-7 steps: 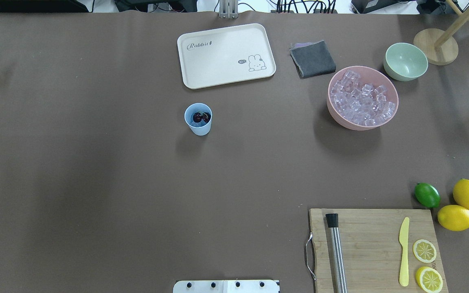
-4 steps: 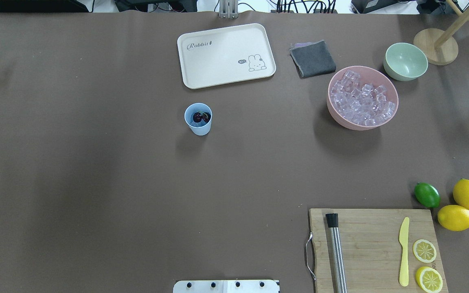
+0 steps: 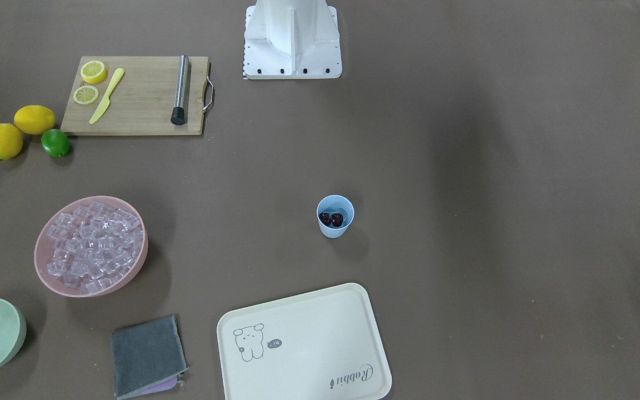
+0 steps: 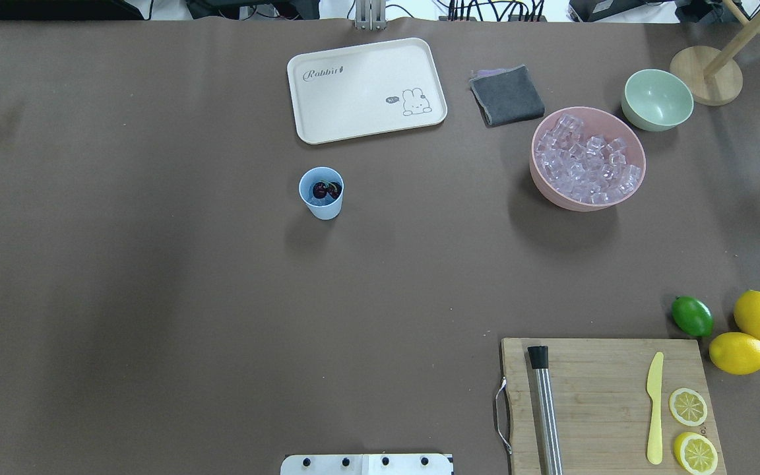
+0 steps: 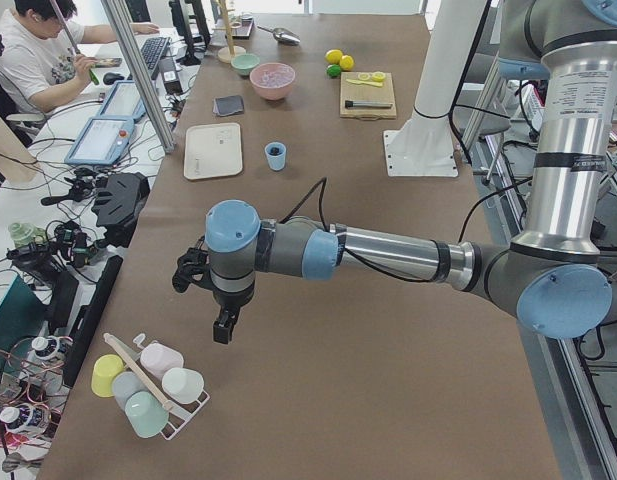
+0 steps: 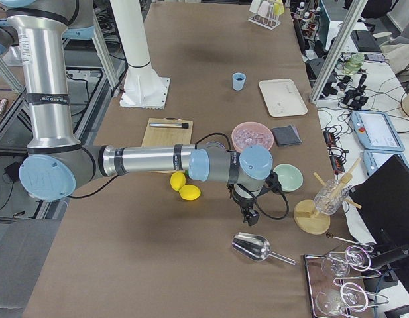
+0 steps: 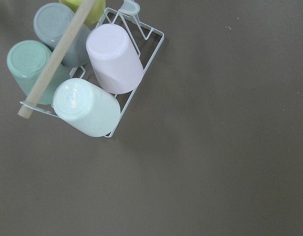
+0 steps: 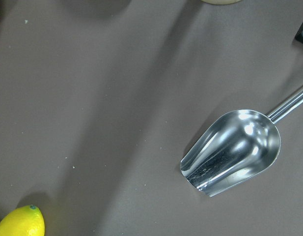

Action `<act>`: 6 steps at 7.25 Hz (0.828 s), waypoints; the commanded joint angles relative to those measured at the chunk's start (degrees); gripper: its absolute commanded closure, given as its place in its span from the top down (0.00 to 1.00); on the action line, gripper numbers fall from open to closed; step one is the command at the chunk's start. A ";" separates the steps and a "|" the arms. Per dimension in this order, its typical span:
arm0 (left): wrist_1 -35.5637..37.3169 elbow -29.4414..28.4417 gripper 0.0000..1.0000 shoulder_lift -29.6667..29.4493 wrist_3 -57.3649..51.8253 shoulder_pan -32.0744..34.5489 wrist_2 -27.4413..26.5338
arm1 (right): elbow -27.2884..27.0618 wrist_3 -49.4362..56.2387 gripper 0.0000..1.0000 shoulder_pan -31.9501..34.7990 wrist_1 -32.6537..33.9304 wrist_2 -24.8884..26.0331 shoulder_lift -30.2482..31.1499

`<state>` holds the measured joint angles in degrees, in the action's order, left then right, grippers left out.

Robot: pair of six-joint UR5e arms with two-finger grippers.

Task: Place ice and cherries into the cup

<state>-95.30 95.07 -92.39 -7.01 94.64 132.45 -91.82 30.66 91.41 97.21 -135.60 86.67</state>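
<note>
Two arms, left arm (image 5: 388,255) and right arm (image 6: 144,159): brushed silver tubes, grey joint housings, pale blue round caps. Black cable (image 5: 321,200) loops off each forearm. Tips: left pincer (image 5: 222,333), right pincer (image 6: 249,216), both black. Mount: white pedestal (image 3: 292,33), square flange edged with black screws (image 3: 282,71).

Bare brown table (image 4: 156,297) rings the cup (image 4: 321,194), open to approach from every side and from above; the nearest obstacle, the cream tray (image 4: 360,92), lies a gap beyond it on the far side; the pink bowl (image 4: 581,205), grey cloth (image 4: 506,97) and mint bowl (image 4: 657,99) crowd the far right; the cutting board (image 4: 601,396) and lemons (image 4: 738,353) fill the near right corner; the left gripper (image 5: 223,328) hangs near a rack of cups (image 5: 148,385); the right gripper (image 6: 247,213) hangs near a steel scoop (image 6: 252,247).
</note>
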 commanded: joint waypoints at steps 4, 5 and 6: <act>-6.04 -4.27 0.98 -1.47 0.25 -1.39 -0.88 | 3.58 -0.08 0.99 -0.09 -4.40 -0.28 0.25; -5.60 -3.32 0.98 -1.21 0.42 -1.30 -0.71 | 3.67 -0.07 0.99 -0.09 -4.40 0.33 0.17; -4.38 -3.57 0.98 -1.47 0.42 -1.56 -0.88 | 4.80 -0.07 0.99 -0.09 -4.40 0.77 -0.36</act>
<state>-100.73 91.50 -93.63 -6.63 93.31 131.67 -87.97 30.57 91.33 92.84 -135.35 86.68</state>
